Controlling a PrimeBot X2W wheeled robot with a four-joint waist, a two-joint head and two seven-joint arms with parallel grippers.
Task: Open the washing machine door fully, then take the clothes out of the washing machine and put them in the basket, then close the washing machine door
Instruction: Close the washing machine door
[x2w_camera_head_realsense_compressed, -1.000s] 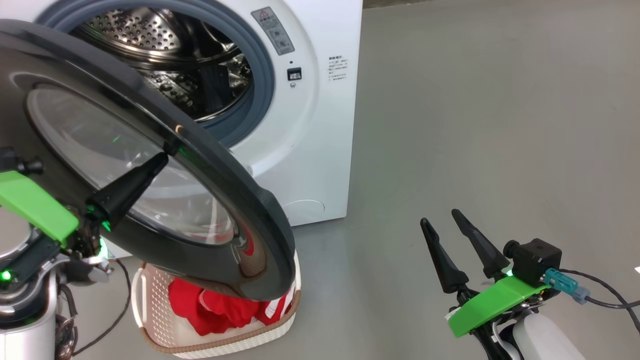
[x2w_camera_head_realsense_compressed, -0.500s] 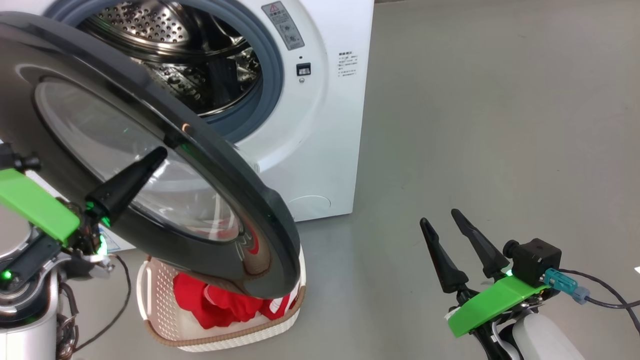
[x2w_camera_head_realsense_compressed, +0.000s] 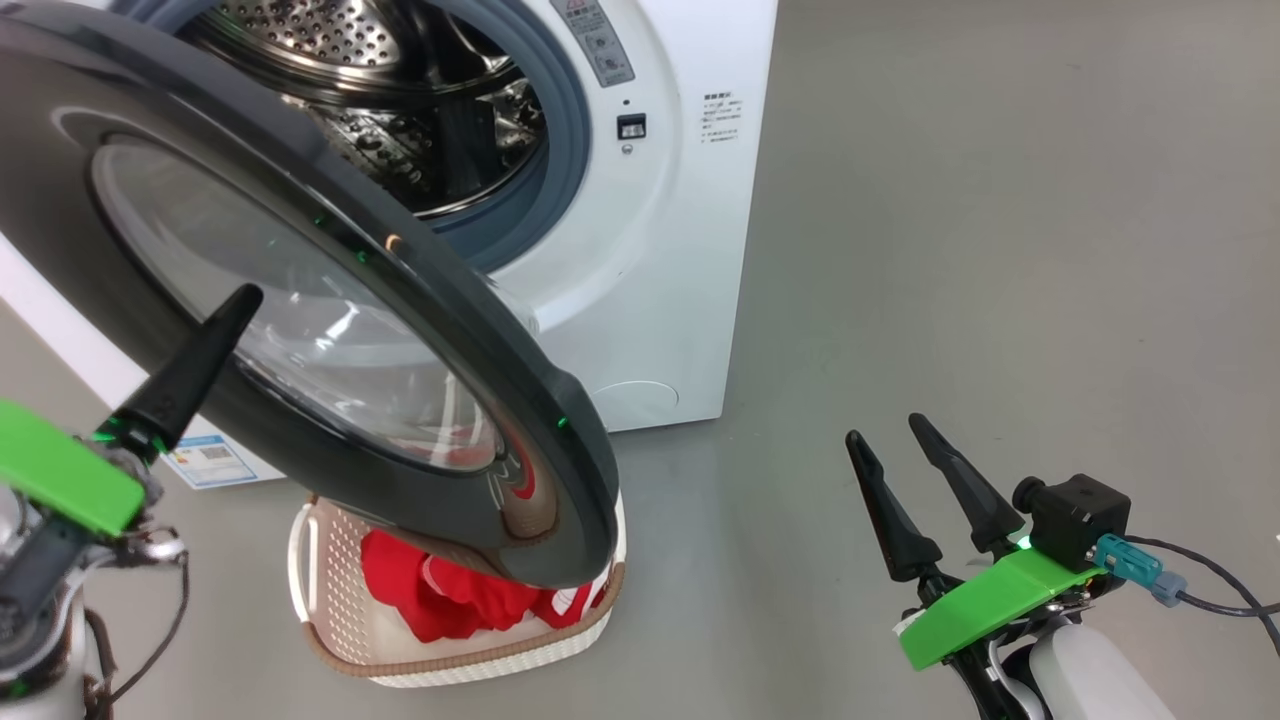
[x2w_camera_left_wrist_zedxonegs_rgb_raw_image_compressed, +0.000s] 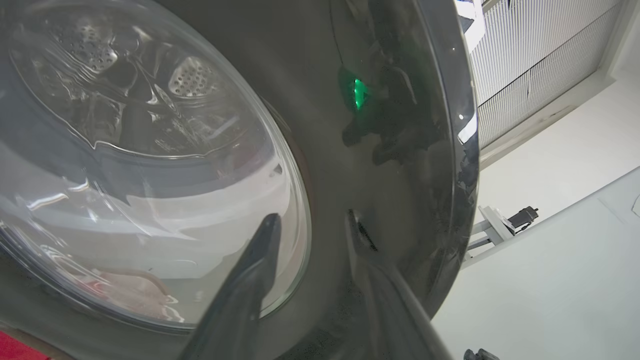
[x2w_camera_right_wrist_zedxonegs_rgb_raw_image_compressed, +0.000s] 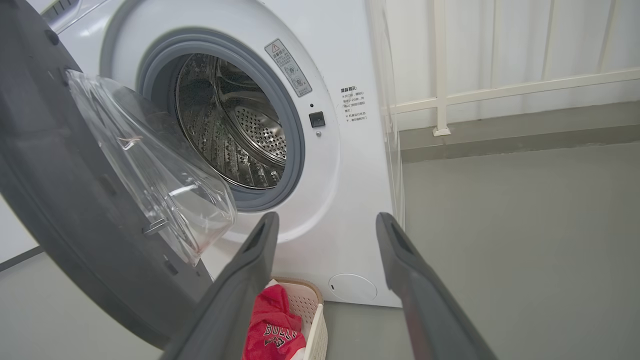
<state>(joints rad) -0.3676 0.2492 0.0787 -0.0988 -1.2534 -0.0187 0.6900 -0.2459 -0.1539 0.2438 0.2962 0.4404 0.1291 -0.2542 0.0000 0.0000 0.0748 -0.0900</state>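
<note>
The washing machine stands with its steel drum exposed. Its door, black-rimmed with a glass bowl, hangs partly open over the basket. The red clothes lie in the basket, also seen as red clothes in the right wrist view. My left gripper is just in front of the door's outer face; in the left wrist view my left gripper has its fingers apart, nothing between them. My right gripper stands open over the floor at the lower right, holding nothing.
A blue label sticker shows on the washer's lower front. Grey floor stretches to the right of the machine. A white railing runs along the wall behind. A cable trails from my right wrist.
My left gripper has come off the door's rim, drawn back to the left and parted its fingers. The head camera has shifted, so the whole scene sits further right. The right gripper is unchanged.
</note>
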